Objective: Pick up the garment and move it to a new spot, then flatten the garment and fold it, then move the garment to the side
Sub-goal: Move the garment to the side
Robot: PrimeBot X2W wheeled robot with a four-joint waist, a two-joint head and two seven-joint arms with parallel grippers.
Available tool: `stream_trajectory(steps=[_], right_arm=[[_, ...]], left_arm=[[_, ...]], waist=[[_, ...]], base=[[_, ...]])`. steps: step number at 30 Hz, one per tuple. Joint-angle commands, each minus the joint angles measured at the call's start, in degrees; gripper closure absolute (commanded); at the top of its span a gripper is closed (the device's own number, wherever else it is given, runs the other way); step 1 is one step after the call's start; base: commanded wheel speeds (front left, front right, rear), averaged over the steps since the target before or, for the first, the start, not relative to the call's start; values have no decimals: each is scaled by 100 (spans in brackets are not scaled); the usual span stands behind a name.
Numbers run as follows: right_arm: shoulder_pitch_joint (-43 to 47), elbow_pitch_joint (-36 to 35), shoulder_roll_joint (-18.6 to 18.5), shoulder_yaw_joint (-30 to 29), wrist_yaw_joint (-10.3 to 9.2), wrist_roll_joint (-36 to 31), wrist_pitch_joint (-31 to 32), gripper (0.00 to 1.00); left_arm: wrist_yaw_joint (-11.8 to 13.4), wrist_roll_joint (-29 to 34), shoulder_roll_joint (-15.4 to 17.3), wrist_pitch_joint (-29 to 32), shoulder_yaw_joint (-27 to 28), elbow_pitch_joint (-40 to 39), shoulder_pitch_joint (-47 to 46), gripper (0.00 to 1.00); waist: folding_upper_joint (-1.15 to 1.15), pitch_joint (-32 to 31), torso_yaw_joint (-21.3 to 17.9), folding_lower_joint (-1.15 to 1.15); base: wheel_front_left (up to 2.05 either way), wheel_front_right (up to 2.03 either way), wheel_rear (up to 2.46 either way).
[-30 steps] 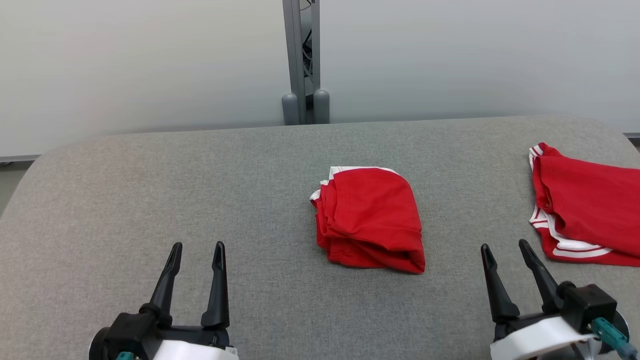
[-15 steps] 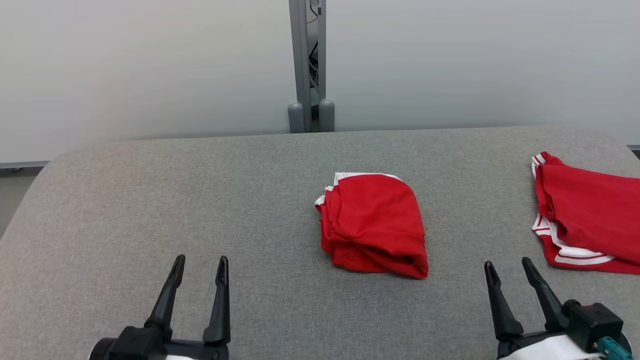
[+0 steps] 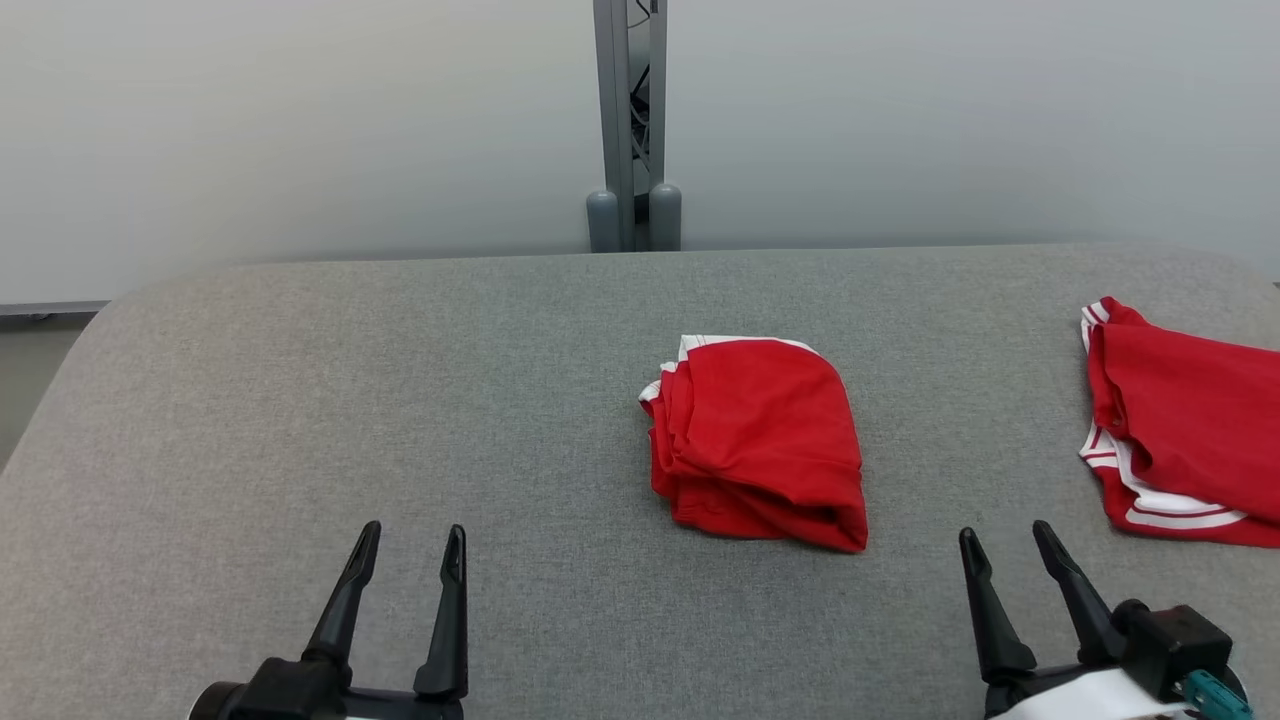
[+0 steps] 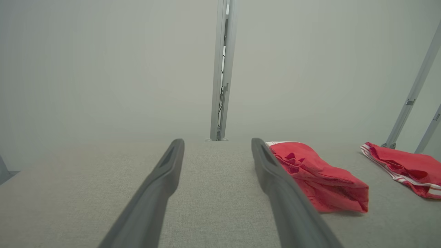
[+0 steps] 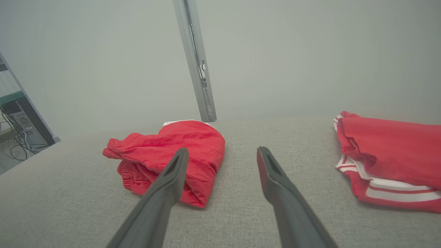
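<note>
I can't make out any writing, label, brand, number or sign in any of my camera views.

The left pincer (image 3: 414,530) and right pincer (image 3: 1003,532) each had two long, tapering matte-black fingers (image 3: 340,612) on a black base. Behind the right pincer sat a white cuff (image 3: 1090,695) and teal connector (image 3: 1215,692).
</note>
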Motion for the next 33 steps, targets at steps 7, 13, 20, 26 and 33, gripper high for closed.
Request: stream_trajectory(steps=[7, 13, 20, 26, 33], right_arm=[[-696, 695, -28, 453, -1, 684, -27, 0], [-1540, 1395, -138, 731, -1, 1910, -20, 0], [-2526, 2436, -260, 889, -1, 3404, 539, 0], [-2997, 2960, -458, 1082, -1, 4211, 953, 0], [-3212, 3285, -586, 1536, 0, 4622, 1150, 0]], left_arm=[[-95, 98, 23, -23, -109, 71, -163, 0], [-167, 59, 22, -23, -203, 48, -364, 0], [-283, -7, 24, -23, -345, 68, -591, 0], [-344, -129, 24, -23, -394, 65, -764, 0], [-342, -26, 22, -23, -421, 81, -868, 0]], waist=[[0, 263, 127, 0], [0, 637, 305, 0], [0, 1012, 530, 0], [0, 1212, 656, 0], [0, 1348, 707, 0]], base=[[0, 0, 0], [0, 0, 0], [0, 0, 0], [0, 0, 0], [0, 0, 0]])
